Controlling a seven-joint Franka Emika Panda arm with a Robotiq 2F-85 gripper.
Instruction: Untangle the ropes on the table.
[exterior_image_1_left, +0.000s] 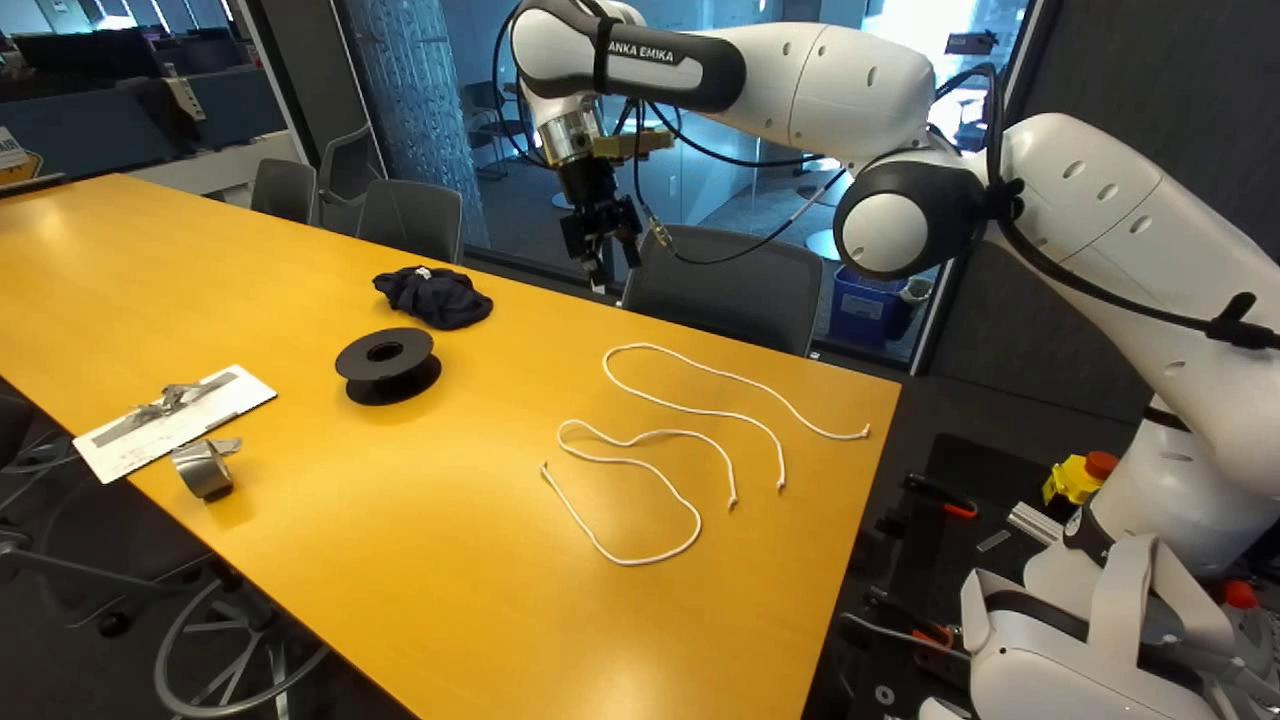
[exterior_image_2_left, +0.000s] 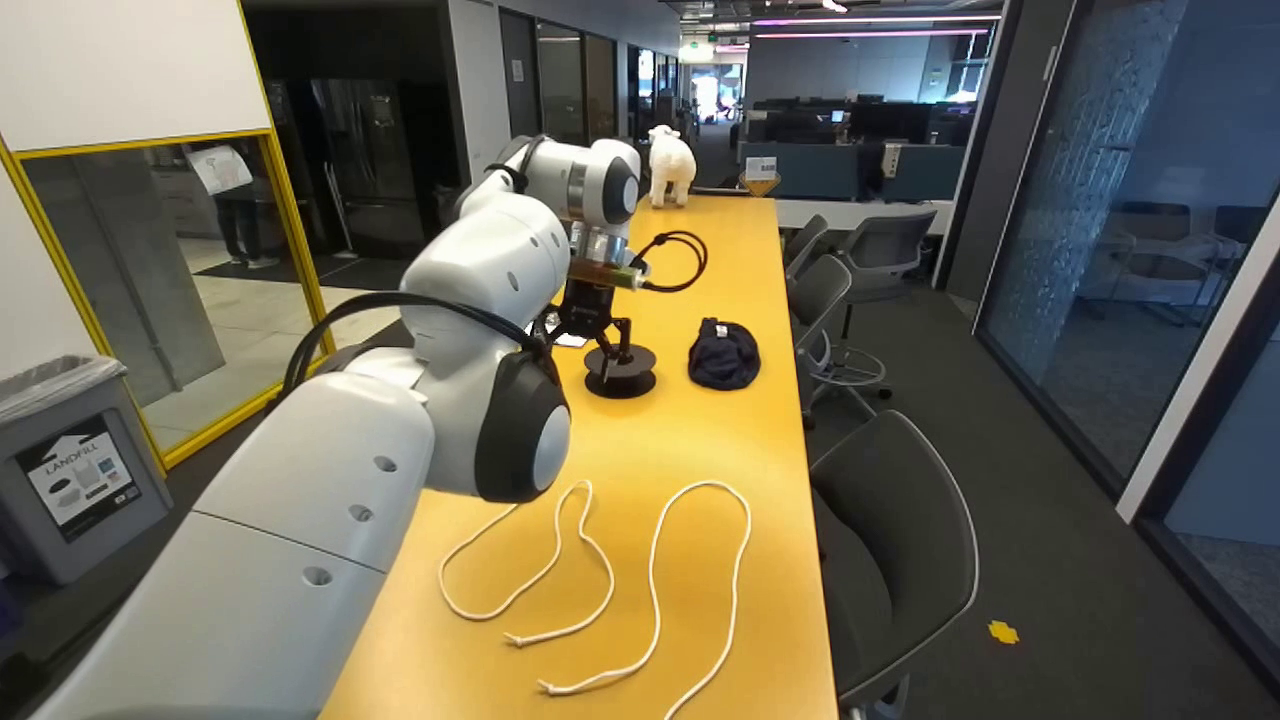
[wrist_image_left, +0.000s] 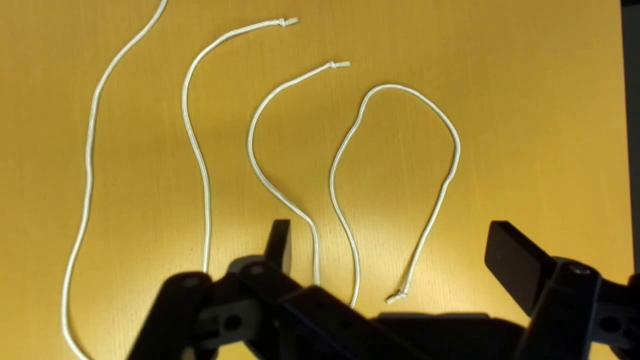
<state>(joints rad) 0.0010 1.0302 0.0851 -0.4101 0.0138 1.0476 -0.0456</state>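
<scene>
In an exterior view, one rope (exterior_image_2_left: 558, 540) disappears behind the arm (exterior_image_2_left: 400, 430); another rope (exterior_image_2_left: 712, 485), farther from it, is cropped.

On your long yellow table (exterior_image_1_left: 470, 560), two curved white ropes (wrist_image_left: 207, 205) lie apart near one end; beyond are a black spool (exterior_image_1_left: 388, 370), dark cloth (exterior_image_1_left: 435, 300), tape roll (exterior_image_1_left: 203, 472), white board (exterior_image_1_left: 165, 438) and, farthest off, a toy animal (exterior_image_2_left: 672, 165).

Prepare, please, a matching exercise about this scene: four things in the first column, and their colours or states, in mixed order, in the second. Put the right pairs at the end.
Things
1. ropes
2. spool
3. tape roll
4. end effector

Colours or states
A. silver-grey
B. open, holding nothing
C. white, not crossing each other
D. black, with a round hole

Pairs: 1-C; 2-D; 3-A; 4-B
</scene>
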